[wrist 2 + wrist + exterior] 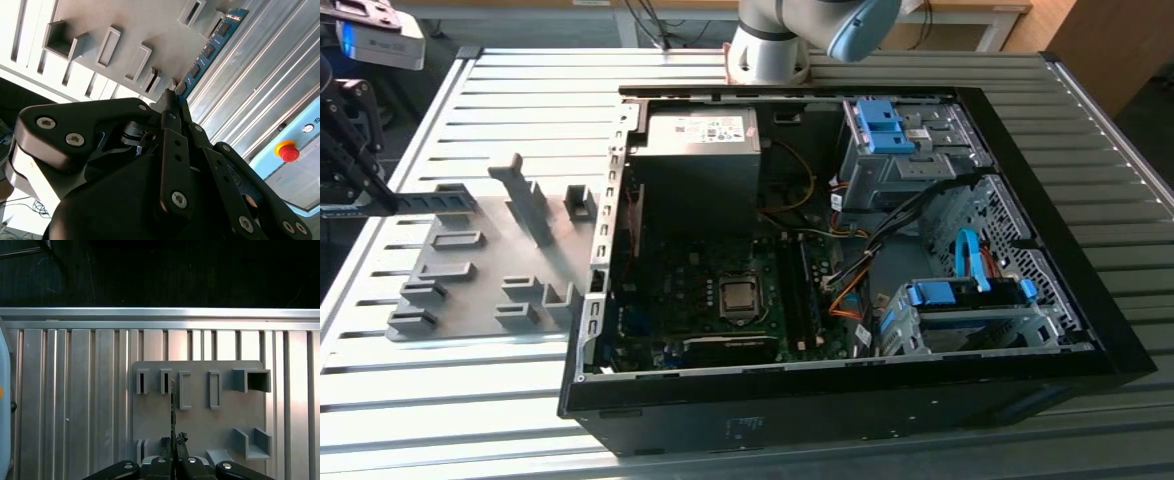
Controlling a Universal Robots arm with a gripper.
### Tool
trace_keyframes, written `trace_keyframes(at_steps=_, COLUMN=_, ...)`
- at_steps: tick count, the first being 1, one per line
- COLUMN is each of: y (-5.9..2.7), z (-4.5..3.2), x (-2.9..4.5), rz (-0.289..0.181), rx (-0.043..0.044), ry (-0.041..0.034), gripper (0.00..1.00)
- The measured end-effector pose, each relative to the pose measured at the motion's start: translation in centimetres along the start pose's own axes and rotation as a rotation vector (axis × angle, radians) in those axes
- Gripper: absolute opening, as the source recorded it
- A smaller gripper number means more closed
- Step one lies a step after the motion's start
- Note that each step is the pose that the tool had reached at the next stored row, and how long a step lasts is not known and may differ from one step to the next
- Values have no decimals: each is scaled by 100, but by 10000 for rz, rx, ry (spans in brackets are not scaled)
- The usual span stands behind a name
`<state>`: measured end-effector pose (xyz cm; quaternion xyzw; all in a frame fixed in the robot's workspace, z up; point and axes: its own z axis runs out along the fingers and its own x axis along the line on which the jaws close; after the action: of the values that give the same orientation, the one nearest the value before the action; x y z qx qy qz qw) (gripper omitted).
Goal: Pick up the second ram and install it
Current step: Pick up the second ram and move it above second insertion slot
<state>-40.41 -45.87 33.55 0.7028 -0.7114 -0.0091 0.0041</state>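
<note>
The second ram is a thin blue circuit strip with dark chips. My gripper is shut on one end of it, and the rest juts out past the fingertips. In the exterior view the gripper is at the far left of the picture and holds the ram level above the grey fixture plate. The first wrist view has the ram edge-on, running from the gripper over the plate between its slot blocks.
The open computer case lies to the exterior view's right of the fixture plate, with the motherboard, power supply and blue-latched drive bays inside. The arm's base stands behind the case. A red stop button sits off the ribbed table.
</note>
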Motion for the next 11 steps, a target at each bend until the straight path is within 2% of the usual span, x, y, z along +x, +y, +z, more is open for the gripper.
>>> trace_keyframes(at_steps=11, y=1, z=-65, x=-1, rz=0, rx=0, ry=0, gripper=14)
